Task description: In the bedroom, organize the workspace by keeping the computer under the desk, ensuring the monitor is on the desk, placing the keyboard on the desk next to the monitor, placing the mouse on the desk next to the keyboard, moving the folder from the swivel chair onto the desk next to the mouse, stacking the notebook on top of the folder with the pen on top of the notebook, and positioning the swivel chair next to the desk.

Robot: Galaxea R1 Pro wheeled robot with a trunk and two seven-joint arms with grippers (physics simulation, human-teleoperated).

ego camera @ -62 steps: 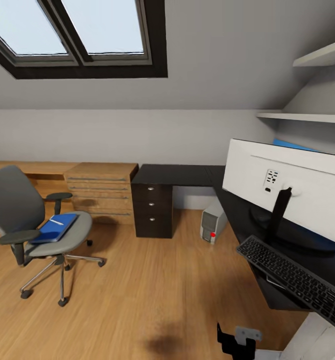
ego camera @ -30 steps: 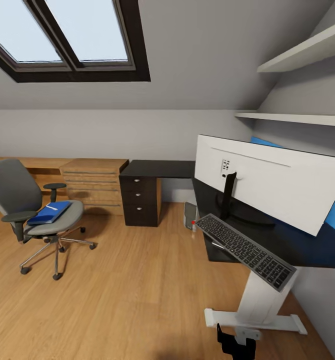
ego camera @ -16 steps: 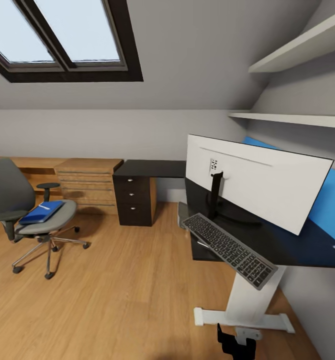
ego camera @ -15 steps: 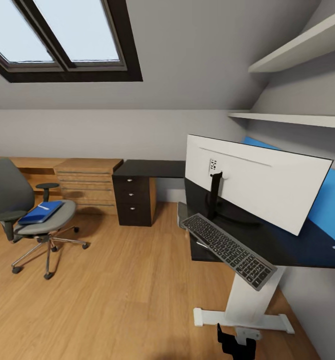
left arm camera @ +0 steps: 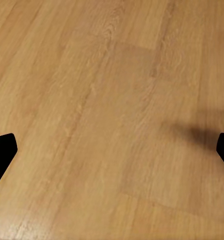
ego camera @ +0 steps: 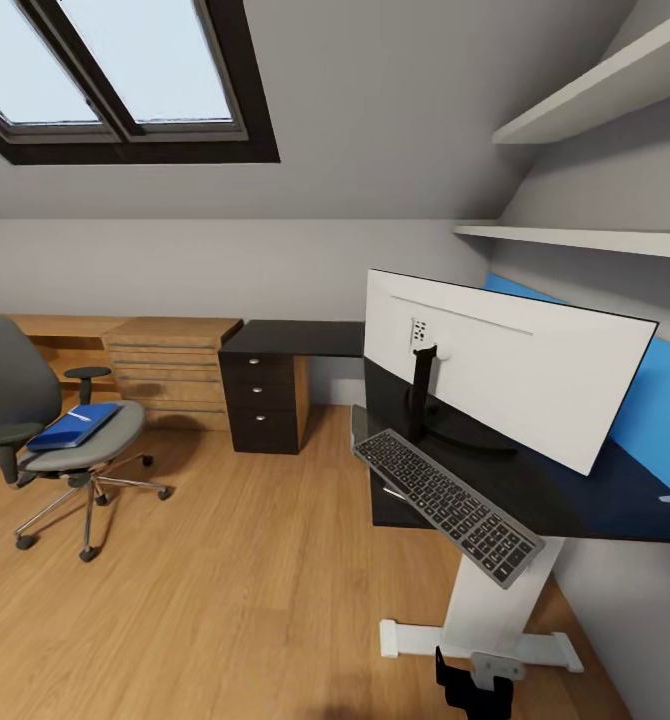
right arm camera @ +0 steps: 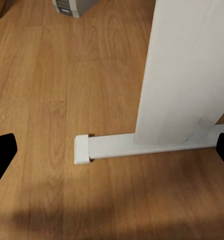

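Flat blue folder (ego camera: pixel 72 425) lies on padded grey swivel chair (ego camera: pixel 35 420).

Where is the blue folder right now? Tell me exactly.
In the head view the folder lies on the seat of the swivel chair at the left, on the wooden floor, well apart from the desk on the right.

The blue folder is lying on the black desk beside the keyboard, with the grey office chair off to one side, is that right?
Not quite. In the head view the folder lies on the seat of the swivel chair, not on the desk. The keyboard is on the desk, overhanging its near edge, and the chair does stand off to one side.
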